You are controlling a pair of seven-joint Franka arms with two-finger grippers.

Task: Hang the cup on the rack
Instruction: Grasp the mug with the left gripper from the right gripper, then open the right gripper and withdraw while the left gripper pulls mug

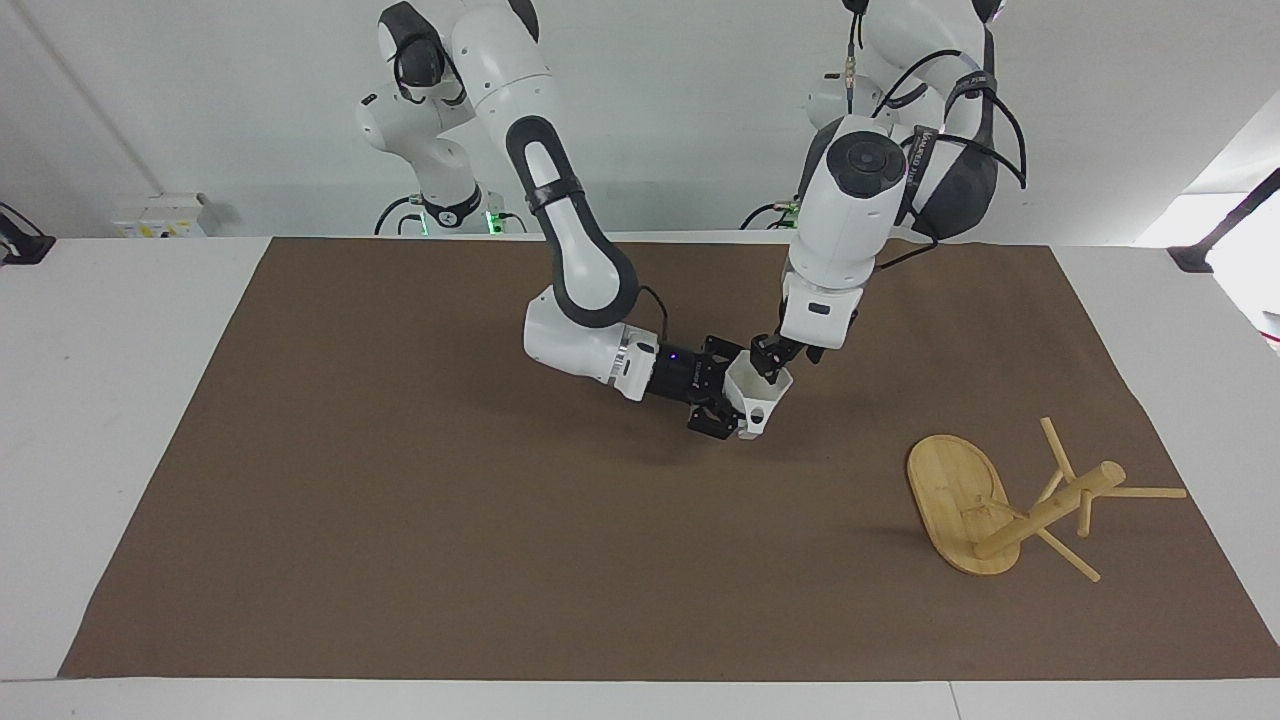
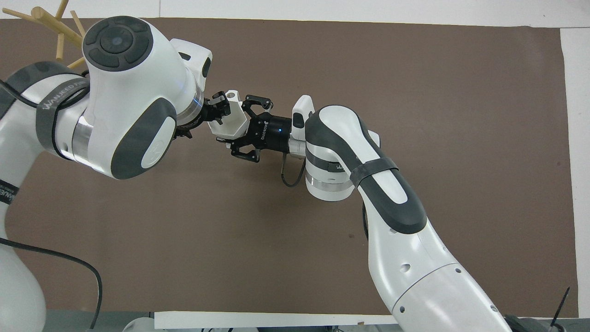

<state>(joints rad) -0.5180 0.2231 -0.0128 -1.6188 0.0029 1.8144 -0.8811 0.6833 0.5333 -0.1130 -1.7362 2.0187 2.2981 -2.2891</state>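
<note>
Reading labels first: left arm carries a dark strap w/ white lettering, approx "WANJEED", legible in overhead view only; right gripper's (image 2: 236, 131) black body has pale writing, too small to read.

Cup (image 1: 755, 392) is white, faceted, hexagonal rim tapering down, angular handle w/ round hole. It's held in the air over mid-mat, tipped sideways w/ mouth toward the left arm's end. Right gripper (image 1: 722, 397) is clamped on its base end, fingers spread around the body. Left gripper (image 1: 768, 362) comes down at the rim from approx 1 o'clock of the cup in facing view; fingertips at the rim wall, but can't tell if they pinch it or stand apart.

Facing view shows the handle hole on the cup's lower side and the whole rack (image 1: 1010, 505). Overhead view shows the handle at 12 o'clock of the cup (image 2: 229, 119) and only the rack's (image 2: 46, 20) post top and several pegs past the left arm.

Rack is light bamboo, standing on the brown mat (image 1: 400, 500), oval base flat, post upright, pegs splayed; approx 4 o'clock from the cup in facing view, well apart, toward the left arm's end.
</note>
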